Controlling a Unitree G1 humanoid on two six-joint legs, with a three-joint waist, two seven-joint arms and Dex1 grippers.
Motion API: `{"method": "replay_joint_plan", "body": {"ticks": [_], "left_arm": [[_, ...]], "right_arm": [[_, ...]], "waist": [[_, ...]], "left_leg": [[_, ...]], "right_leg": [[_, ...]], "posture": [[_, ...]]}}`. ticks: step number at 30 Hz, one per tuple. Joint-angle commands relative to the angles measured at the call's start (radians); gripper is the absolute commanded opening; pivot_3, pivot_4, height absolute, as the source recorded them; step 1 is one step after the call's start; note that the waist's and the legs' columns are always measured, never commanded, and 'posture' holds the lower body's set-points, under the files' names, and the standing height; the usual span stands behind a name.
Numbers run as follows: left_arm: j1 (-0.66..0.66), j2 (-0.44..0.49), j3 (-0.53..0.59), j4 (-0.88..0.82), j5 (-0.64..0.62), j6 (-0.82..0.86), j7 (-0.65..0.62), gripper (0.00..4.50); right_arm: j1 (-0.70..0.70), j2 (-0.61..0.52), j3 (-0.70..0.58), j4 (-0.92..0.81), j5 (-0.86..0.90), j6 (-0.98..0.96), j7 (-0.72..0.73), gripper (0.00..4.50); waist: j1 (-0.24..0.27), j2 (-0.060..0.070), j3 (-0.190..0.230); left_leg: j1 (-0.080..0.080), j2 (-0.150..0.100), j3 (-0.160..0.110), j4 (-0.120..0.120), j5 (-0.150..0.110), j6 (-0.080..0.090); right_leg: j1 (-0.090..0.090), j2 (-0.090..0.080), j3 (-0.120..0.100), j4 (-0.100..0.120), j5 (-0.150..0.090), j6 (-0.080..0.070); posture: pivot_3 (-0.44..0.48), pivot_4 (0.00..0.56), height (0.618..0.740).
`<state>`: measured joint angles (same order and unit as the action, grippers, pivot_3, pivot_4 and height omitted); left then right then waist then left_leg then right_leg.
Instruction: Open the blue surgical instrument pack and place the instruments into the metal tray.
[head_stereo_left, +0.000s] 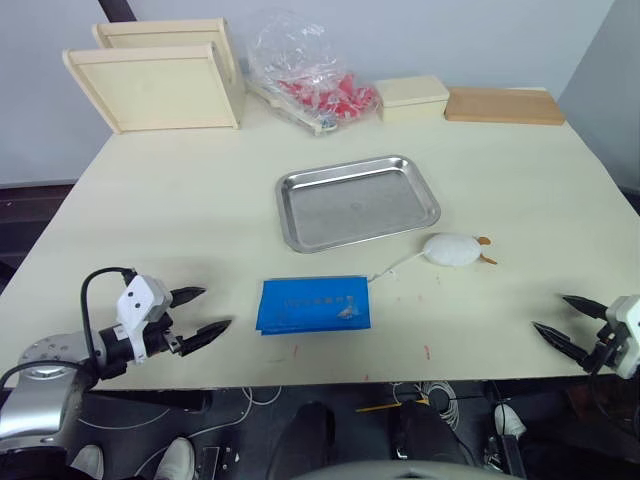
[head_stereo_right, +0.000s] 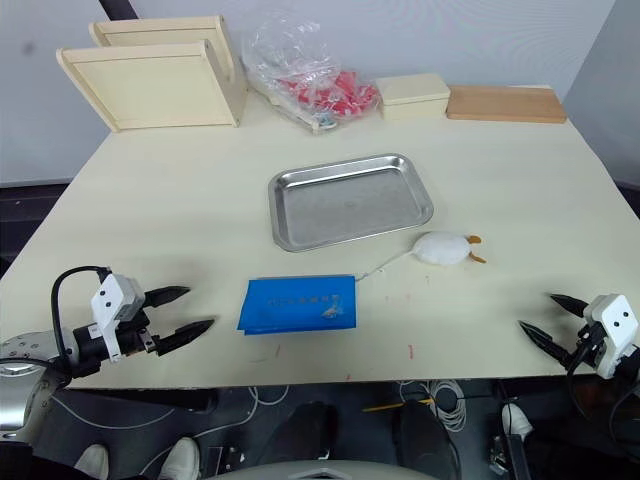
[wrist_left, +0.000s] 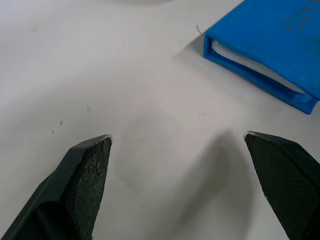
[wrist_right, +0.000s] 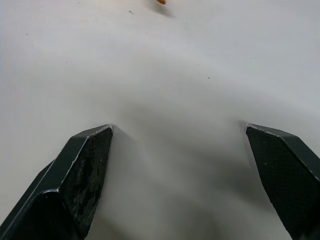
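Left gripper (head_stereo_left: 198, 312) hovers low over the table (head_stereo_left: 150, 200), fingers spread wide, nothing between them. Just ahead of its tips lies the blue surgical instrument pack (head_stereo_left: 314, 305), closed and flat, its pale lining showing along the near edge in the left wrist view. The job now, by my reading, is to get that cover open: come in at the open edge, slip one finger under the top flap only, and lift without dragging the whole pouch. Beyond the pack, further from the gripper, sits the metal tray (head_stereo_left: 357, 201), bare. A white fluffy object (head_stereo_left: 451, 249) on a thin cord lies beside the tray. Far right, the right gripper (head_stereo_left: 572, 320) also gapes wide and empty, well away from the pack; it could pin the pouch.
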<state>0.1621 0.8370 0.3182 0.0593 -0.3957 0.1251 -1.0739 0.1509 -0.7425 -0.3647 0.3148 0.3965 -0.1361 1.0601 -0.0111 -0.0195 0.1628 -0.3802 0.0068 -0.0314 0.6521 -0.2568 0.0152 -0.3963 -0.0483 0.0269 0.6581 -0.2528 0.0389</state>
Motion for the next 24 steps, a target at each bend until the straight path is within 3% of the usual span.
{"method": "replay_joint_plan", "body": {"ticks": [1, 11, 20, 24], "left_arm": [[-0.002, 0.000, 0.029, 0.004, 0.000, -0.027, 0.002, 4.50], [-0.063, -0.005, 0.022, 0.147, -0.019, -0.069, -0.067, 4.50], [-0.163, -0.007, -0.008, 0.237, -0.034, -0.084, -0.202, 4.50], [-0.241, -0.002, -0.062, 0.301, -0.030, -0.071, -0.298, 3.34]], "right_arm": [[0.002, -0.024, -0.027, -0.038, 0.007, 0.008, -0.004, 4.45], [0.007, -0.024, -0.029, -0.095, 0.013, 0.042, -0.018, 4.45], [0.023, 0.019, 0.039, -0.381, 0.054, 0.209, -0.076, 4.45], [-0.003, 0.021, 0.138, -0.490, 0.063, 0.293, -0.059, 3.24]], "waist": [[0.000, 0.000, 0.000], [0.000, 0.000, 0.000], [-0.001, 0.000, 0.000], [0.000, 0.000, 0.000]], "left_leg": [[0.000, 0.000, 0.000, 0.000, 0.000, 0.000], [0.000, 0.000, 0.000, 0.000, 0.000, 0.000], [0.000, 0.000, 0.000, 0.000, 0.000, 0.000], [0.000, 0.000, 0.000, 0.000, 0.000, 0.000]], "right_leg": [[0.000, 0.000, 0.000, 0.000, 0.000, 0.000], [0.000, 0.002, 0.000, 0.000, 0.000, 0.000], [0.000, 0.003, 0.000, 0.000, 0.002, 0.003], [0.000, 0.003, -0.001, 0.000, 0.002, 0.003]], "posture": [[0.000, 0.150, 0.740], [0.000, 0.150, 0.740], [0.000, 0.150, 0.740], [0.000, 0.150, 0.740]]}}
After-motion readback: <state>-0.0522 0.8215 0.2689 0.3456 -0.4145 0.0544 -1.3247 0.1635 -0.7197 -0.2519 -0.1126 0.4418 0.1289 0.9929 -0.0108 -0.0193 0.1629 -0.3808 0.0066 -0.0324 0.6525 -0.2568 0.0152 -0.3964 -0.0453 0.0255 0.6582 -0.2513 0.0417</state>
